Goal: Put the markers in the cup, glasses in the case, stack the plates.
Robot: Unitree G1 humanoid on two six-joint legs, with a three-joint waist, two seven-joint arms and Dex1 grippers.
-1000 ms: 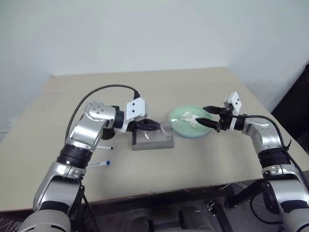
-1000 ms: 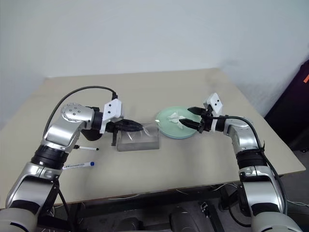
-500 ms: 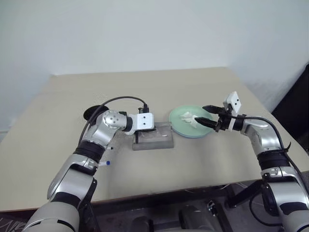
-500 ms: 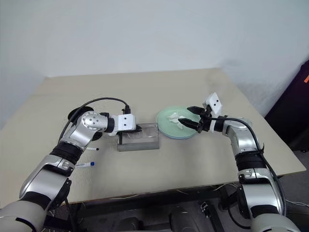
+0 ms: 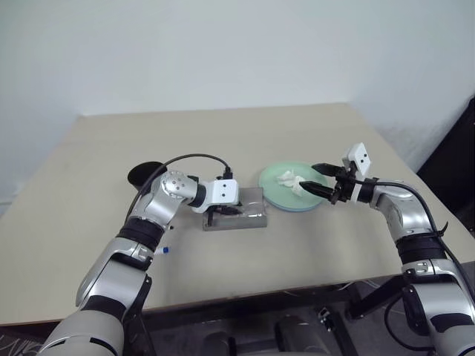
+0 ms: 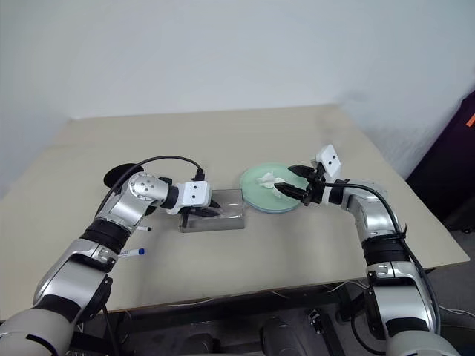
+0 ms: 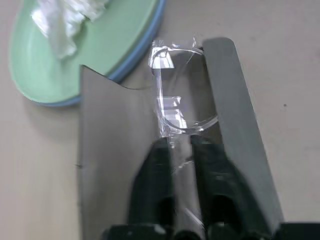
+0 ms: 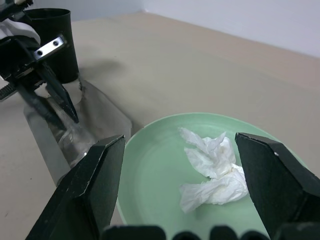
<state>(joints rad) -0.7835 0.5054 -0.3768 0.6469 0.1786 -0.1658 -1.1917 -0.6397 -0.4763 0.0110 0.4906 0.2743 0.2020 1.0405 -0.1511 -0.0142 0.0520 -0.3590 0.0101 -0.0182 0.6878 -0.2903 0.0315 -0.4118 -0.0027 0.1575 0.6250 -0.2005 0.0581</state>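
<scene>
Beige table (image 5: 312, 245): holds everything.
Plates (image 5: 276, 194): green stacked on blue, tissue (image 8: 212, 172) on top.
Case (image 5: 256, 217): open, just left of the plates.
Cup (image 5: 141, 174): behind the left arm.
Glasses (image 7: 175, 107): lying inside the case.
Left gripper (image 7: 180, 162): fingers slightly apart, straddling a glasses arm.
Right gripper (image 8: 185, 185): spread wide over the plates, empty.
Marker (image 6: 132, 253): beside the left arm.

You see the clear-framed glasses (image 7: 172, 107) lying in the open grey case (image 7: 115, 150), the mint green plate (image 5: 293, 187) stacked on the light blue one just beside it, the black cup (image 8: 52, 42) upright behind, and a blue-capped marker (image 6: 132, 252) flat on the table.
</scene>
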